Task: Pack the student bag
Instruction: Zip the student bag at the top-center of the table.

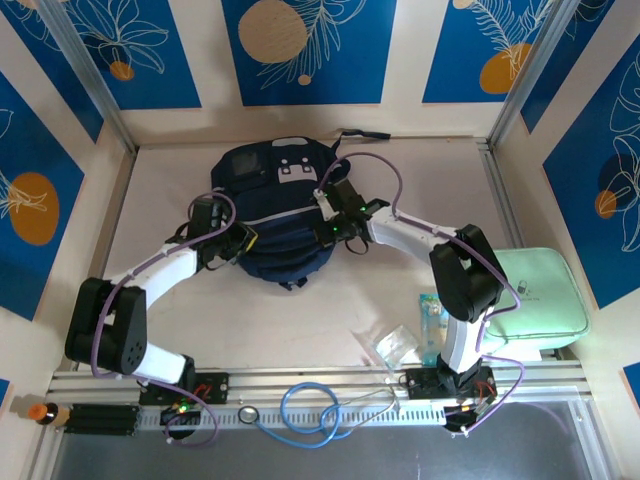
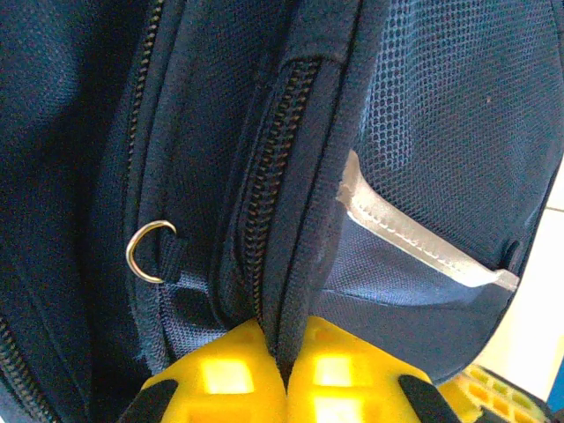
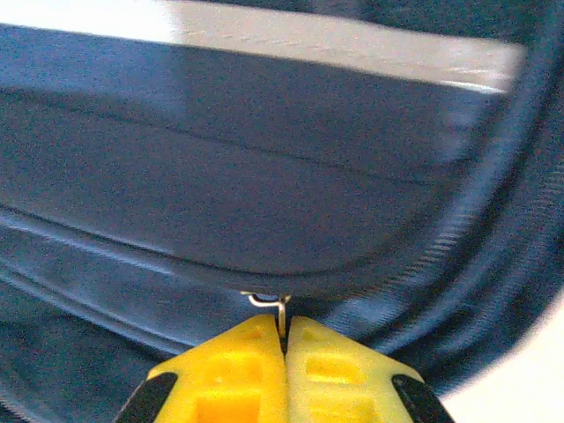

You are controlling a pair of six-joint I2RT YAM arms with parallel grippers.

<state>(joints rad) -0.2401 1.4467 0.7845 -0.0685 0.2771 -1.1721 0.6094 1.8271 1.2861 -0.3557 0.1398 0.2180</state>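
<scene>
Overhead, we look down on a pale tabletop. Two arms reach up from the bottom edge toward a navy student bag lying in the upper centre of the frame. Its long axis runs up and down the picture, with the grey-white patch at the far end and the rounded bottom toward the arm bases.

At the left, the left end effector presses against the bag's lower left flank. Its wrist camera shows yellow fingers clenched on a ridge of navy fabric beside a zip track. A small metal ring sits to the left and a pale stripe to the right.

At the right, the right end effector meets the bag's lower right edge. Its wrist camera shows the fingers pinched together on a thin metal zip pull.

We judge both arms equally near, each in contact, with the bag directly between them. The zip would likely run along the bag's curved edge away from the right end effector while the left braces the fabric.

Farther right, a clear packet and a mint green case lie well apart from the bag.
</scene>
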